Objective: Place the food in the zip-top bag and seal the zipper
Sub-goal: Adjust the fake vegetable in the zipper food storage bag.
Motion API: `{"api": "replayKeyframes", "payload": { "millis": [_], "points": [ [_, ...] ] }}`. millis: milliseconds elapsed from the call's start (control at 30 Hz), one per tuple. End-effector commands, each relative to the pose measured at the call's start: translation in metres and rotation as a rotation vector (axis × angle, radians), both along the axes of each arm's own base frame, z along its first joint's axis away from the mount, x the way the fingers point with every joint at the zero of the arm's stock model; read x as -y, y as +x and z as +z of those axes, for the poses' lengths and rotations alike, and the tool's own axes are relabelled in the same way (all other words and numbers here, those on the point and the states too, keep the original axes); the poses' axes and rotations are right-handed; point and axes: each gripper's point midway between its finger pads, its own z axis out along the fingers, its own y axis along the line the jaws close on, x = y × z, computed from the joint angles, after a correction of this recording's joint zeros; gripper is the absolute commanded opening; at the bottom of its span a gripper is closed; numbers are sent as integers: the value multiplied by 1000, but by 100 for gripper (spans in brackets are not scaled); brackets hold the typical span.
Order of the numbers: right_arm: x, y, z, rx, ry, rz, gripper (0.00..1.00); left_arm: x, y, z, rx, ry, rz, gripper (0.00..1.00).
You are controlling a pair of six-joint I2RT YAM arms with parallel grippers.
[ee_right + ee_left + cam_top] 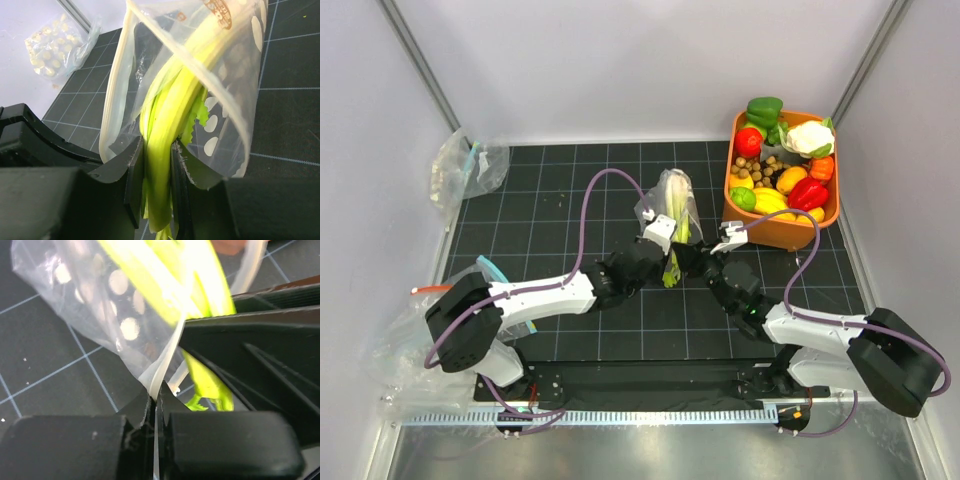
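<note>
Black gridded desk (560,330) between white walls. At frame centre, dotted bag (672,190) with celery (160,125) partly in, stalk end poking out below the mouth. Left hand (156,407) pinched tight on the zipper (167,357) at the mouth edge. Right hand (157,165) clamped on celery, blocking the mouth. Upper right, orange bin (775,232) of toy produce, near the right hand; upper left, spare bag (460,170) by the wall.

Left claw (156,412) clamps the zipper (167,357) of the dotted bag (90,300) holding celery (210,295).
</note>
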Motion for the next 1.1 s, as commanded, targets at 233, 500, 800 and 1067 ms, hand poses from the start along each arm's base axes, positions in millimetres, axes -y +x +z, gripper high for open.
{"api": "replayKeyframes", "payload": {
  "millis": [233, 500, 800, 1067],
  "points": [
    [13, -2, 57, 183, 98, -40, 1, 32, -21, 28, -104, -132, -86, 0],
    [28, -7, 69, 270, 38, -68, 1, 27, -26, 23, -142, -99, -81, 0],
    [32, -10, 71, 325, 0, -66, 1, 38, -51, 27, -240, -105, -198, 0],
    [40, -14, 79, 367, -27, -85, 1, 35, -55, 23, -270, -70, -192, 0]
  ]
}}
